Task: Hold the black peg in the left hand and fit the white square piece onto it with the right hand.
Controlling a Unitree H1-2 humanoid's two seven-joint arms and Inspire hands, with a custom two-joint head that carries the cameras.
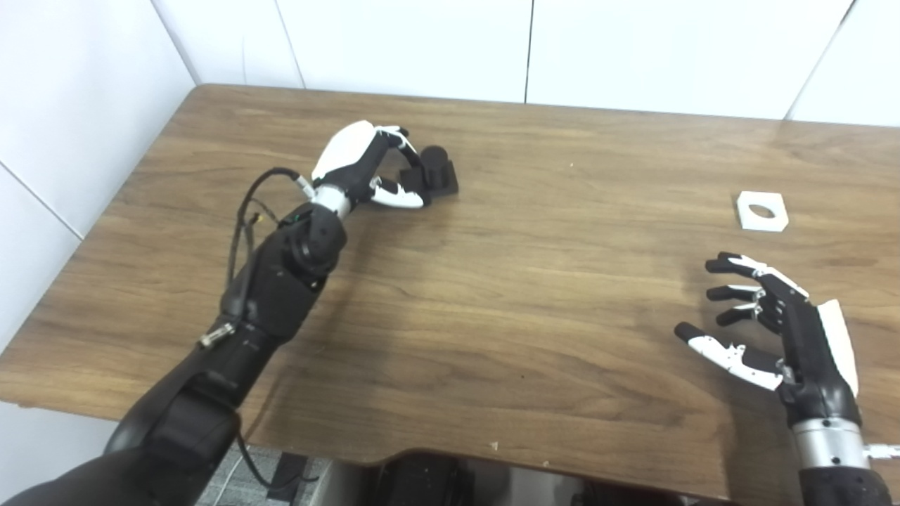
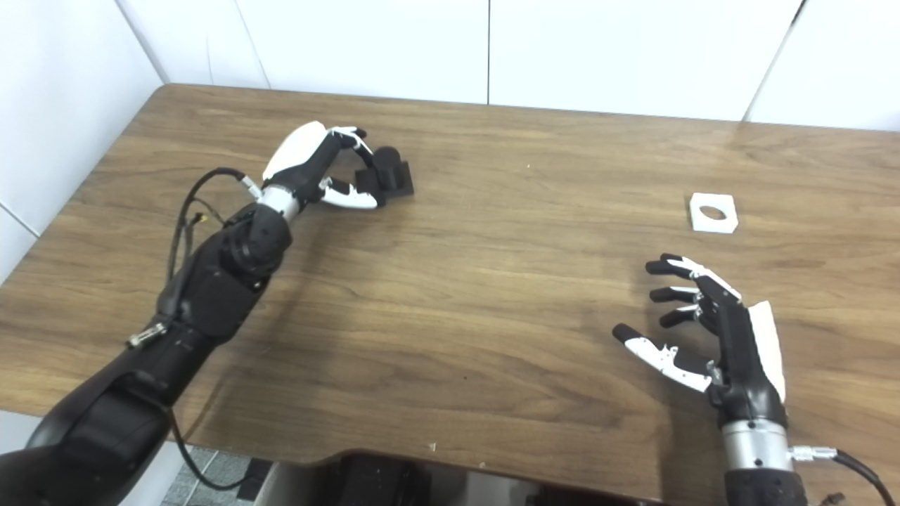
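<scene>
The left hand [image 1: 362, 163] reaches far over the worktop [image 1: 492, 295], its white back turned up and its fingers [image 1: 401, 135] curled down at the far left side of the black peg [image 1: 432, 172]. The thumb [image 1: 397, 197] lies low along the wood, pointing toward the peg's square base. Fingers and thumb frame the peg from the left, but whether they actually press on it cannot be told from either view; the hand is cupped at the peg, neither flat nor fisted. The peg itself stands upright on the worktop, a short round post rising from a dark block, in the far left part of the wooden surface.

The right hand [image 2: 710, 330] hovers near the front right edge of the worktop, palm facing left, fingers spread and apart from the thumb, holding nothing. Its dark fingertips point toward the left side of the surface.

The white square piece [image 2: 714, 213] lies flat on the wood beyond the right hand, well apart from it and from the peg. It has a round hole through its middle and clipped corners.

A loop of black cable [image 1: 246, 211] arches off the left forearm behind the wrist. White wall panels [image 1: 422, 42] rise behind the far edge of the worktop.
</scene>
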